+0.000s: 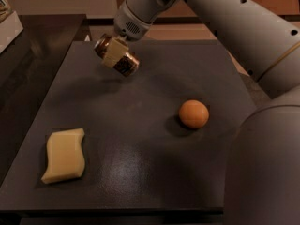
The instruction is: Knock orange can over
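Observation:
The orange can (128, 63) is a brownish can with a silver rim. It lies tilted on its side in the air over the far left part of the dark table (140, 172), with its shadow on the table below it. My gripper (116, 55) reaches down from the upper middle of the camera view and is shut on the can, with one cream finger (114, 52) across its body.
A round orange fruit (193, 114) sits right of centre. A yellow sponge (64, 154) lies at the front left. A pale box (7, 22) stands off the table's far left. My arm and body fill the right side.

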You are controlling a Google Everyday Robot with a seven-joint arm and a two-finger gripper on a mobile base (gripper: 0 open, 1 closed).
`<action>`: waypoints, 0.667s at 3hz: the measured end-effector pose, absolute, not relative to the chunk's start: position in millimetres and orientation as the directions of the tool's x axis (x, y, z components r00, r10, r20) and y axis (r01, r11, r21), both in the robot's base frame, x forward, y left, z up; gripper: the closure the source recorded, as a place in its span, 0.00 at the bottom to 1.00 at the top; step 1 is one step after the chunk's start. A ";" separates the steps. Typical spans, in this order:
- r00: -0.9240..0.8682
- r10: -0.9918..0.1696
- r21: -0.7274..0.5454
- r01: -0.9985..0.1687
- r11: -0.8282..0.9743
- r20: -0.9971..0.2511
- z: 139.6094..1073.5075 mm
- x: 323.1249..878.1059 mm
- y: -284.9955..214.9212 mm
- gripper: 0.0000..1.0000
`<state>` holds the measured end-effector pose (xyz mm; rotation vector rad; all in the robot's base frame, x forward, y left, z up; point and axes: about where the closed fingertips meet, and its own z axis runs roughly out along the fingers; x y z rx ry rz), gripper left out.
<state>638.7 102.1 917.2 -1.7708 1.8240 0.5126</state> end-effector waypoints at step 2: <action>-0.063 -0.893 0.018 -0.998 0.062 -0.446 884.0 629.7 83.0 0.82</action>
